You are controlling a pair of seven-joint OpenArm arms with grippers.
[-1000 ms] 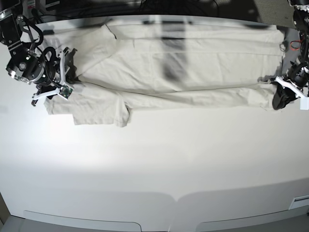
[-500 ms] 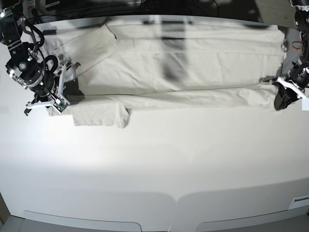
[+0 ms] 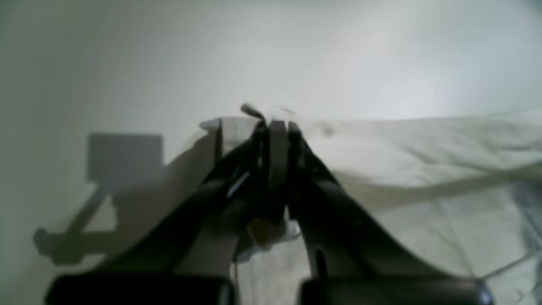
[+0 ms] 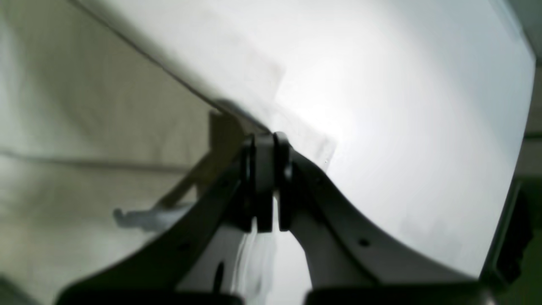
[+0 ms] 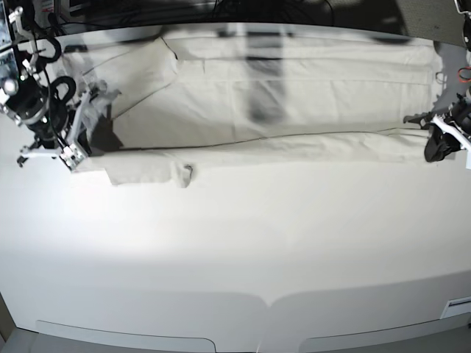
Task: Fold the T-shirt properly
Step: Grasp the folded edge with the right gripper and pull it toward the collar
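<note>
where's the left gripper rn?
Base view, far right: the left gripper sits at the T-shirt's right end above the table, shut on its near folded edge.

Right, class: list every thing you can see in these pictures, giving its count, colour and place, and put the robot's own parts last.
T-shirt: one, pale beige, spread across the far half of the table, its near edge lifted into a long fold.
Table: one, white, filling the base view.
Cables: red, at the far right edge; count unclear.
Right gripper: one, black, at the base view's left, shut on the T-shirt's edge.
Left gripper: one, black, at the base view's right, shut on the T-shirt's edge.
</note>
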